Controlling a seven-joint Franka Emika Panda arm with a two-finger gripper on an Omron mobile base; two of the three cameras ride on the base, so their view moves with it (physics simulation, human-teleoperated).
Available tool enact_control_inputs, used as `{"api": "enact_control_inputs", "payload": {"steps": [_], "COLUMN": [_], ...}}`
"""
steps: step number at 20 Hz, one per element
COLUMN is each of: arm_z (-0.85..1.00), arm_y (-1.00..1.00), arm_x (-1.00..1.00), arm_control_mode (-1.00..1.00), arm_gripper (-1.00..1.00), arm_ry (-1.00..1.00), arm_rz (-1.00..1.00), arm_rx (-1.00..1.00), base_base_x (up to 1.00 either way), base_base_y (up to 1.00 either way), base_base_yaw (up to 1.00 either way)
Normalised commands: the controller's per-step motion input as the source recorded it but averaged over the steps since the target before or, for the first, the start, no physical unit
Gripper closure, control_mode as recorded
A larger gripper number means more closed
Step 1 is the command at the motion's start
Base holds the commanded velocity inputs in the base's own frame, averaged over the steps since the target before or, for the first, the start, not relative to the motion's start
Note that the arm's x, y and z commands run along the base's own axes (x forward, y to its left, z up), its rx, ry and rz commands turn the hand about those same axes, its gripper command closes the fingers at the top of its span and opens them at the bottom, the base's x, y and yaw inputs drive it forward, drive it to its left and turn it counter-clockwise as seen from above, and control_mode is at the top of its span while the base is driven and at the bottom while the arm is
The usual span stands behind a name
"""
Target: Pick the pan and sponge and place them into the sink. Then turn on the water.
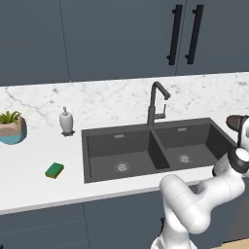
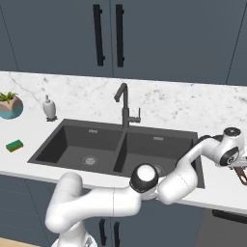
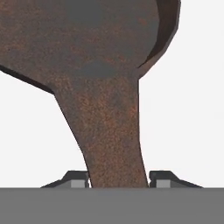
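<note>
claw (image 3: 118, 181): jaws drawn in close, one dark fingertip (image 3: 78, 178) on each side of the pan handle (image 3: 114, 144) and hard against it; it reads as a grip on the handle, though contact on the hidden faces can't be checked.
pan (image 3: 83, 39): straight ahead of the claw, bowl at the far end of the handle, on the white counter (image 3: 197, 109) out past the sink's right rim.
pan's long axis: handle runs directly away from the claw, between the fingers, so the claw sits at the handle's near end.
sink (image 1: 102, 146): off to the claw's left in the left base view; the right basin (image 1: 187, 141) is the nearer one, just beside the arm's wrist (image 1: 238, 158).
sponge (image 1: 55, 170): far across from the claw, on the counter beyond the left basin (image 1: 121, 155), untouched.
faucet (image 1: 155, 104): behind the divider, well apart from the claw.
next move, as a judgement: lift and carry the pan leftward over the near rim into the right basin.
</note>
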Motion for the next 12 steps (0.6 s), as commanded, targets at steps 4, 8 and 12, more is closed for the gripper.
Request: {"api": "enact_control_inputs", "payload": {"steps": [4,8,12], "arm_z": [-0.21,-0.15,-0.03], "arm_y": [0.0,0.0,0.0], "arm_x": [0.0,0.0,-0.18], "arm_control_mode": [-1.0,-1.0,-1.0], "arm_gripper": [1.0,1.0,1.0], "arm_ry": [0.13,0.18,0.08], "arm_rz": [0.0,0.0,0.0], "arm_rx": [0.05,0.01,0.0], "base_base_x": [0.0,0.0,0.0], "base_base_y": [0.0,0.0,0.0], "base_base_yaw": [0.0,0.0,0.0]}}
